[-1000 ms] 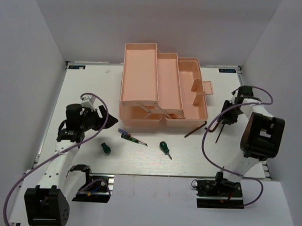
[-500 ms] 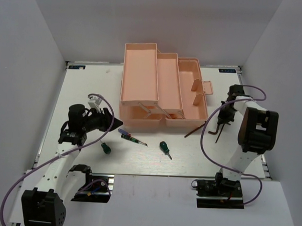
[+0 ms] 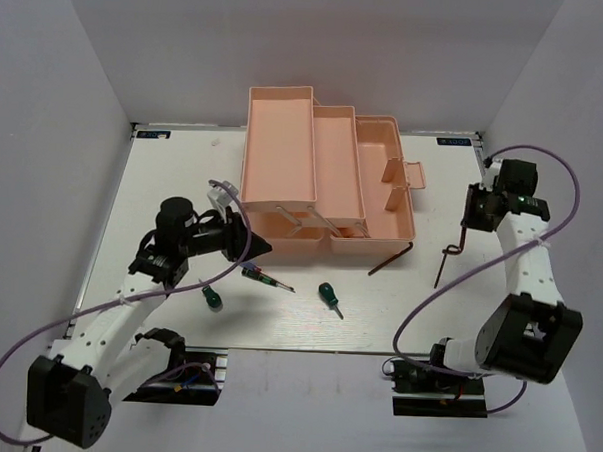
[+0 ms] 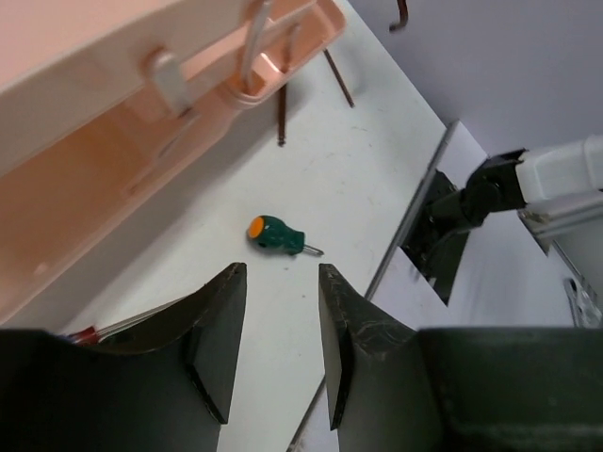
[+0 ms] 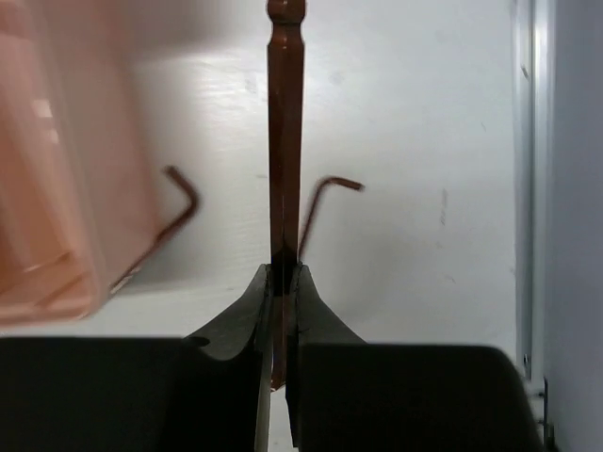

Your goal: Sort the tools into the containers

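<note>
- With right gripper (image 5: 283,275): fingers pressed on a thin hex key (image 5: 285,141), held above the table (image 5: 405,113), right of the toolbox (image 3: 371,236).
- Likely to swivel or slip in so narrow a pinch; could drop outside a compartment.
- With left gripper (image 4: 280,282): fingers spread, empty, near a green screwdriver (image 4: 275,235); could nudge the toolbox's near corner.

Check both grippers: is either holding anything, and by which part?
The right gripper pinches a thin brown hex key on its straight shaft, near the middle. The left gripper is open and empty.
</note>
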`<state>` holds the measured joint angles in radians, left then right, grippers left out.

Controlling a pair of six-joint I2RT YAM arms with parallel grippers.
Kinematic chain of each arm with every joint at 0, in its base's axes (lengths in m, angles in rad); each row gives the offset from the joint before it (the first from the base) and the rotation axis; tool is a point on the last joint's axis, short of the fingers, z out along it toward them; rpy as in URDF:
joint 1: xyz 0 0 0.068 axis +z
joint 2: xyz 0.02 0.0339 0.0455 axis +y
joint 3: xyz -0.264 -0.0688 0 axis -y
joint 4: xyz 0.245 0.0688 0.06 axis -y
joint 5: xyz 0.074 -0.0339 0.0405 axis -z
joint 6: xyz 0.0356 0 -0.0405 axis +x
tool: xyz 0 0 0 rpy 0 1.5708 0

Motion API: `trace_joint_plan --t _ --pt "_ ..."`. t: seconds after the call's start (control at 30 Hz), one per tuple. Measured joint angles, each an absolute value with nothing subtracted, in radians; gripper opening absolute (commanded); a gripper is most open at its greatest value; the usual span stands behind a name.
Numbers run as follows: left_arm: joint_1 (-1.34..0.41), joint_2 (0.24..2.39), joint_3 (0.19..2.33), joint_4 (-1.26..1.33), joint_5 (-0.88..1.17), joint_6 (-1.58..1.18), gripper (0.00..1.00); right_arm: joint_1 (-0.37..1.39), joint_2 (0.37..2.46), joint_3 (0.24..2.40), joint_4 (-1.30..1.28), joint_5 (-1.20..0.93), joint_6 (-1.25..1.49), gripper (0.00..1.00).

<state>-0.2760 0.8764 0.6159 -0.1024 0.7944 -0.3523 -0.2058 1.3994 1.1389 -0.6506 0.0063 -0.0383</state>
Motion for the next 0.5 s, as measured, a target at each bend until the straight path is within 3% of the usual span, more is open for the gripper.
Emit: trace_joint_plan --t 0.17,0.37,0.5 --pt "-0.403 1.038 0.678 -0.070 0.772 -0.347 0.47 -0.165 1.335 1.262 -0.693 -0.221 -0.105 0.00" --pt "-0.656 1.243 0.846 -0.077 0.658 -0.284 0.50 -0.007 1.572 1.501 -0.694 -0.362 -0.063 0.00" --pt "-0.838 1.353 0.933 -0.078 0.539 -0.225 0.61 0.089 1.789 1.650 -0.697 -0.345 0.003 0.00"
